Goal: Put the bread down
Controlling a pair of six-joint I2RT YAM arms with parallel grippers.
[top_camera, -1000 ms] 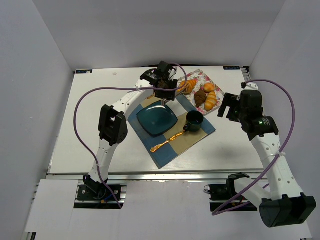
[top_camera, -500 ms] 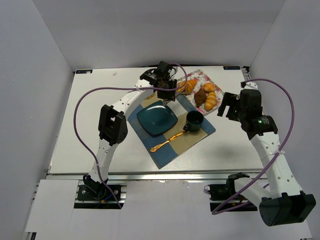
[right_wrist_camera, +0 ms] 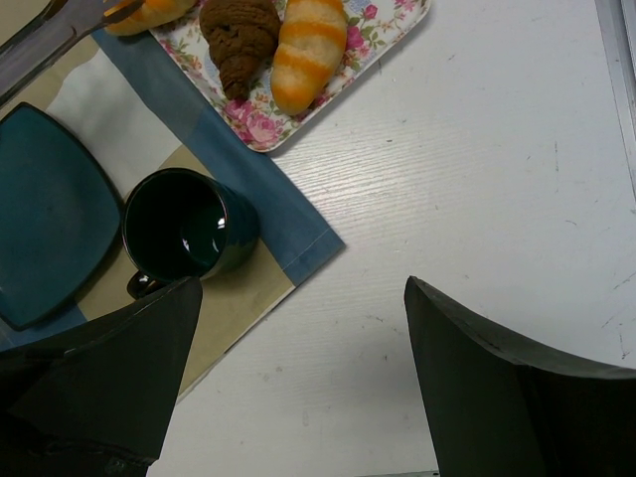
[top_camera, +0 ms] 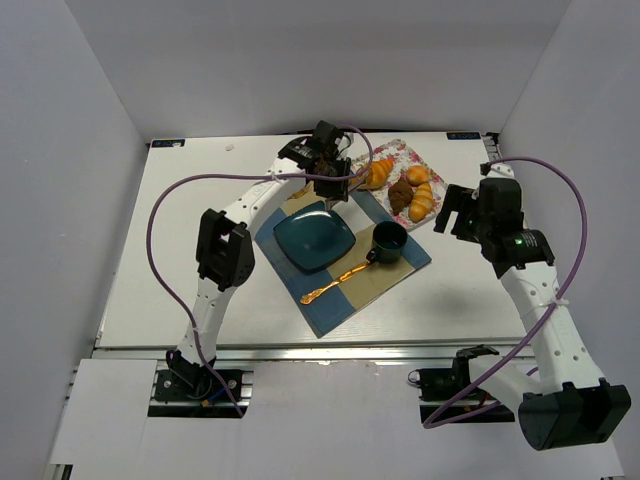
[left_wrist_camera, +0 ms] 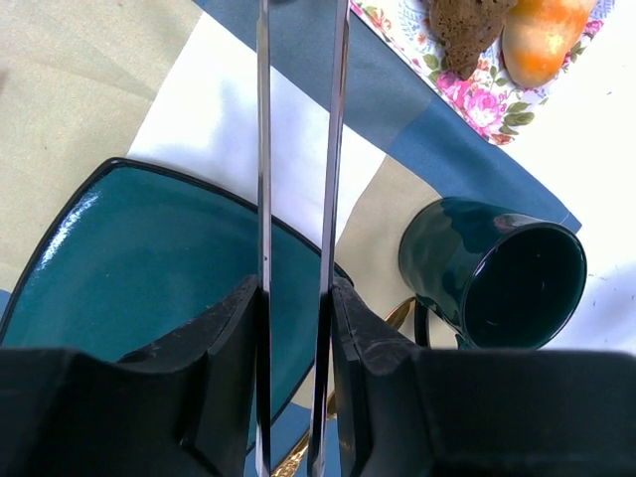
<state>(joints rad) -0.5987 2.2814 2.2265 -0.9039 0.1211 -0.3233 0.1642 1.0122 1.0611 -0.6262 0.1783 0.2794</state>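
Bread: the large golden-orange ridged croissant point(top_camera: 378, 172) lies on the floral rectangular tray point(right_wrist_camera: 260, 127), at the end nearest the left arm.
Tray neighbours: a dark brown chocolate pastry point(top_camera: 400, 195) and a golden-yellow striped roll point(top_camera: 421, 203) lie side by side.
Left gripper point(top_camera: 350, 180): its long thin grey fingers point(right_wrist_camera: 50, 35) stand close and almost parallel, reaching the croissant's near end. Whether they press on it cannot be told.
Right gripper point(right_wrist_camera: 303, 298): its jaws are spread wide and empty, above the white table point(right_wrist_camera: 477, 199).
Place setting: a teal square plate point(top_camera: 314, 238), a dark green mug point(top_camera: 389, 240) and a gold spoon point(top_camera: 335, 283) rest on a blue-and-beige checked placemat point(top_camera: 405, 262).
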